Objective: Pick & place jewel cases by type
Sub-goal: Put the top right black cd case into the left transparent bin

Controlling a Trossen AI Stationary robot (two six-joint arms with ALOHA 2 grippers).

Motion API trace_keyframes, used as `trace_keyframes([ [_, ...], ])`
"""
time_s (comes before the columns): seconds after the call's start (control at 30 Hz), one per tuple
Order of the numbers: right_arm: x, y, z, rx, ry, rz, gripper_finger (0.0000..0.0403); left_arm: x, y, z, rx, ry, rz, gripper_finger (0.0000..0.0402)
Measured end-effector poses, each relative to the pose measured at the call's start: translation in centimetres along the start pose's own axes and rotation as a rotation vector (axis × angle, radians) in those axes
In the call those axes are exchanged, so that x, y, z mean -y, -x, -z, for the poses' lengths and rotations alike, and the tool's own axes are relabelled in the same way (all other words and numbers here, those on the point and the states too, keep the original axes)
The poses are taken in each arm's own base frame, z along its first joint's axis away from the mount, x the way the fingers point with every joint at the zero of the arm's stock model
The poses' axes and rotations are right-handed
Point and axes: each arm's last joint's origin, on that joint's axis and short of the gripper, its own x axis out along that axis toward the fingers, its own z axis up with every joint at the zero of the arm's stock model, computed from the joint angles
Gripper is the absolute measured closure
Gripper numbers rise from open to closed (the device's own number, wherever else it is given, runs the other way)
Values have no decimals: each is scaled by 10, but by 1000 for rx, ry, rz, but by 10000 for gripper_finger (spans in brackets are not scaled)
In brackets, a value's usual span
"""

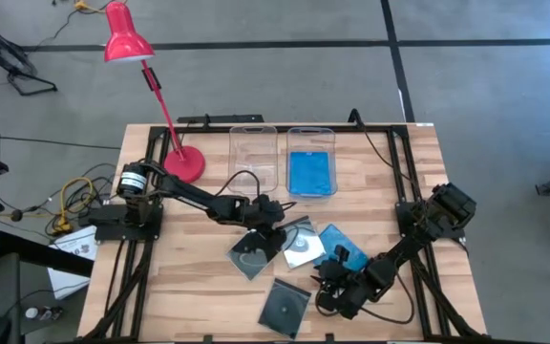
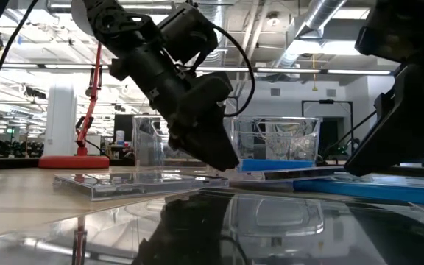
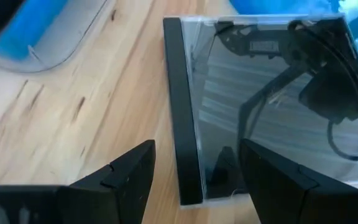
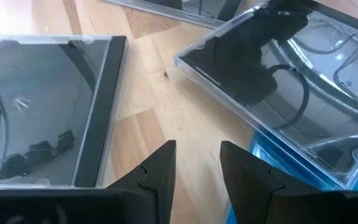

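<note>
Left gripper [image 3: 194,171] has its fingers spread wide, straddling the dark spine edge of a clear case [image 3: 260,106] lying flat on the surface [image 3: 73,124]. Right gripper [image 4: 197,165] hovers with fingers partly apart, empty, between two other cases.

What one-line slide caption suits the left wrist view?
Open left gripper straddles the dark spine edge of a clear jewel case lying on the wooden table.
</note>
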Motion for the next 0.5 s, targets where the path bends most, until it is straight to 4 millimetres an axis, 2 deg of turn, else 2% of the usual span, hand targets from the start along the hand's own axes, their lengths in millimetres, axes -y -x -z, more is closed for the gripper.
trace_keyframes([
  [0.5,1,-1,-1,0,-2,5,285,5,0,6,-51,7,36,175],
])
